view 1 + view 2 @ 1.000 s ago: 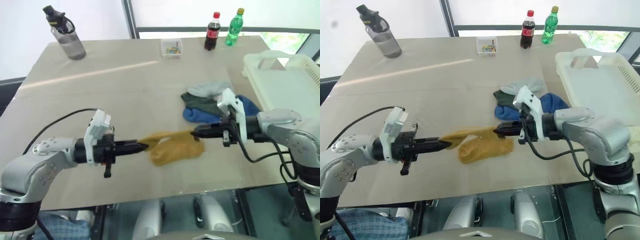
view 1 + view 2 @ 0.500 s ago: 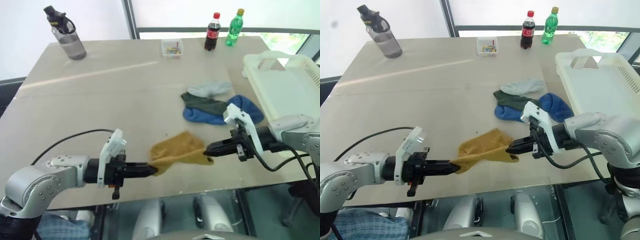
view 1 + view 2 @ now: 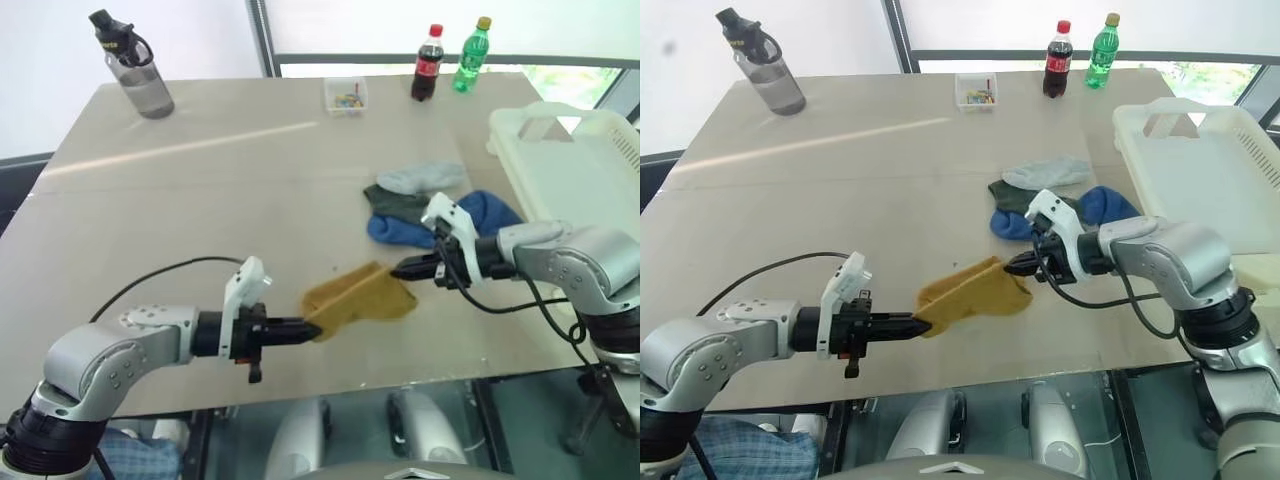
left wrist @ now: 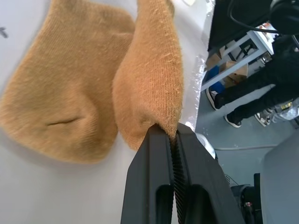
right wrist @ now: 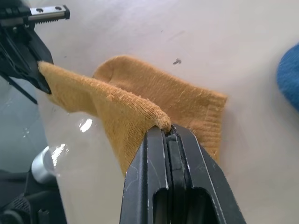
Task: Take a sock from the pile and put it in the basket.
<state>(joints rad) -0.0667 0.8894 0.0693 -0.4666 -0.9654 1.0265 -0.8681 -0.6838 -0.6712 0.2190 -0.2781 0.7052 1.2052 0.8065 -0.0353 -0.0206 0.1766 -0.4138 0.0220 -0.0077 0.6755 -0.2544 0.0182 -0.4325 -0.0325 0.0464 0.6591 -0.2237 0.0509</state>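
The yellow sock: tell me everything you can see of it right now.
The sock is mustard-yellow, fuzzy knit, folded on itself. The left gripper is shut on one end and the right gripper on the other, holding it stretched between them near the table's front edge, apart from the pile. Part of it rests on the table.

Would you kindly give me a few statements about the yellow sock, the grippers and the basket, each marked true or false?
1. Both grippers are shut on the yellow sock. True: the left gripper pinches one end, the right gripper the other.
2. The sock lies inside the basket. False: it is over the table, near its front edge.
3. The blue sock is held by the right gripper. False: it lies in the pile.
4. Two bottles stand at the table's far edge. True.
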